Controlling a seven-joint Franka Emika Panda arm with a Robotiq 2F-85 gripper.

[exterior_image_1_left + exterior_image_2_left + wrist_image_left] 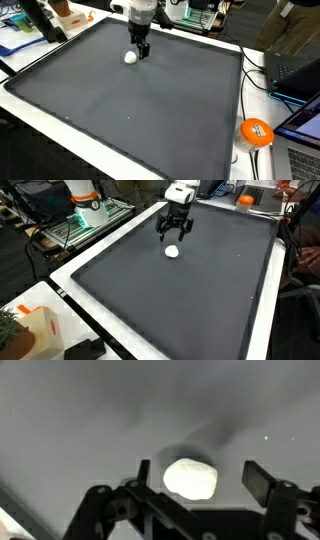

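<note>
A small white rounded lump (190,478) lies on a large dark grey mat (150,110) near its far edge. My gripper (200,475) hangs just above the mat with its jaws on either side of the lump; the left finger (143,472) is close to it and the right finger (258,480) stands apart with a gap. The jaws are open and hold nothing. In both exterior views the gripper (141,50) (175,235) points down at a slight tilt, with the lump (130,57) (172,250) at its tips.
The mat (180,300) sits on a white-edged table. An orange round object (256,132), cables and a laptop (300,150) lie past one side. A cardboard box (40,330) and an orange-and-white machine (85,200) stand beyond other edges.
</note>
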